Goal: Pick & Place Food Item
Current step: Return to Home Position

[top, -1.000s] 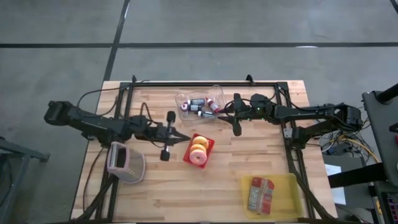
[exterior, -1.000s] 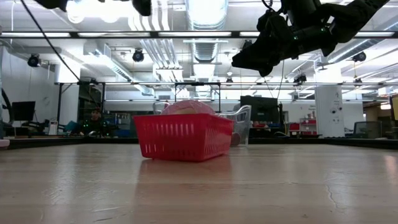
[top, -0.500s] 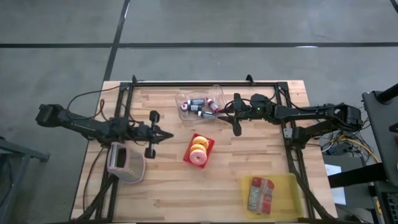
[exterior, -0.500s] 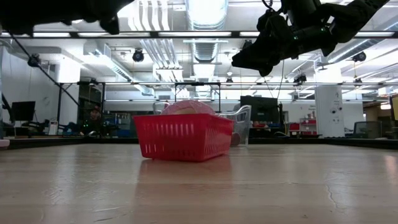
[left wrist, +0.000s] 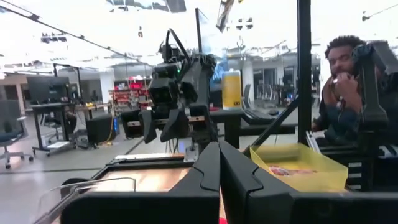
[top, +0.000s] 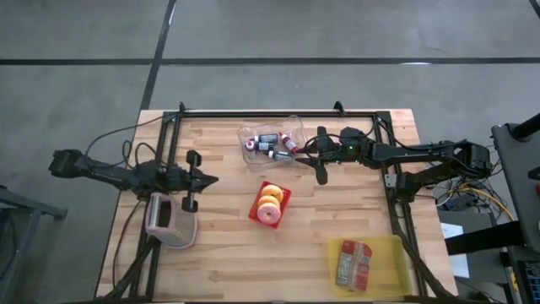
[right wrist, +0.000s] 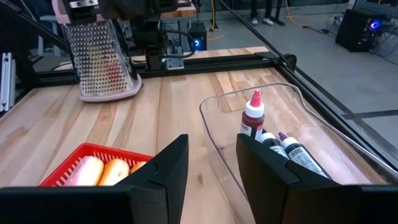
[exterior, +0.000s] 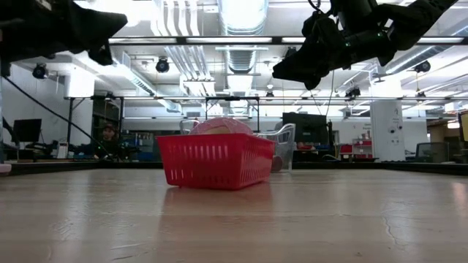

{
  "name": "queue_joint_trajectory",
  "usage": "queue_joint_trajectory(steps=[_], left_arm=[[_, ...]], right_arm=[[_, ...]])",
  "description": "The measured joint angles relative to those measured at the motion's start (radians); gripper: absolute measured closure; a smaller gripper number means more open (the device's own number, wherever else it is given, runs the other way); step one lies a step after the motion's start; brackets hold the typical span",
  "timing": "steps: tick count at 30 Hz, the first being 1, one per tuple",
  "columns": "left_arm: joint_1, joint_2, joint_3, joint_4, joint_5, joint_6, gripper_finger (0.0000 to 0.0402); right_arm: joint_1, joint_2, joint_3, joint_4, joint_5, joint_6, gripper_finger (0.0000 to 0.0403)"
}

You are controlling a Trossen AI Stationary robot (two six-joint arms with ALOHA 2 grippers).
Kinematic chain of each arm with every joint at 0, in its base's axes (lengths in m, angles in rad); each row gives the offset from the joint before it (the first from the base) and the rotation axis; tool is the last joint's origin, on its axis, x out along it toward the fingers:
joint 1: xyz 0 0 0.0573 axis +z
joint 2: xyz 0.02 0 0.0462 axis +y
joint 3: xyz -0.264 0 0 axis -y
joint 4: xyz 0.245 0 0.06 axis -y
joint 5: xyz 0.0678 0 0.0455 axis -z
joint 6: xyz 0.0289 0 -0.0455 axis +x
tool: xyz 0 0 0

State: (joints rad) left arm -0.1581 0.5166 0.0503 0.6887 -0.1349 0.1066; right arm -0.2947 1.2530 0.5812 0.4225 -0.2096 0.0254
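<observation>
A red basket (top: 270, 203) holding pink and yellow donuts (top: 270, 205) stands at the table's middle; it also shows in the low view (exterior: 216, 161) and the right wrist view (right wrist: 93, 158). My left gripper (top: 213, 179) is shut and empty, level above the table left of the basket; its fingers meet in the left wrist view (left wrist: 219, 163). My right gripper (top: 310, 160) is open and empty, in the air beside the clear container (top: 272, 143) and to the far right of the basket; its fingers stand apart in the right wrist view (right wrist: 211, 167).
The clear container (right wrist: 273, 140) holds small bottles. A metal grater (top: 169, 221) lies at the left, below my left arm. A yellow tray (top: 364, 263) with a packaged food item sits near the front right. A person (left wrist: 342, 74) sits beyond the table's right side.
My left gripper has drawn back toward the table's left edge, away from the red basket, staying shut and level. My right arm has kept still.
</observation>
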Motion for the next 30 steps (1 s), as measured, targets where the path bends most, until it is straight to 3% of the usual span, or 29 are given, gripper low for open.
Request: queue_joint_trajectory(steps=[4, 30], left_arm=[[0.000, -0.086, -0.044, -0.003, 0.000, 0.001, 0.0401], [-0.001, -0.512, -0.044, -0.379, 0.000, 0.104, 0.0400]], right_arm=[[0.000, 0.000, 0.000, 0.000, 0.000, 0.000, 0.0273], [0.000, 0.000, 0.000, 0.000, 0.000, 0.000, 0.0273]])
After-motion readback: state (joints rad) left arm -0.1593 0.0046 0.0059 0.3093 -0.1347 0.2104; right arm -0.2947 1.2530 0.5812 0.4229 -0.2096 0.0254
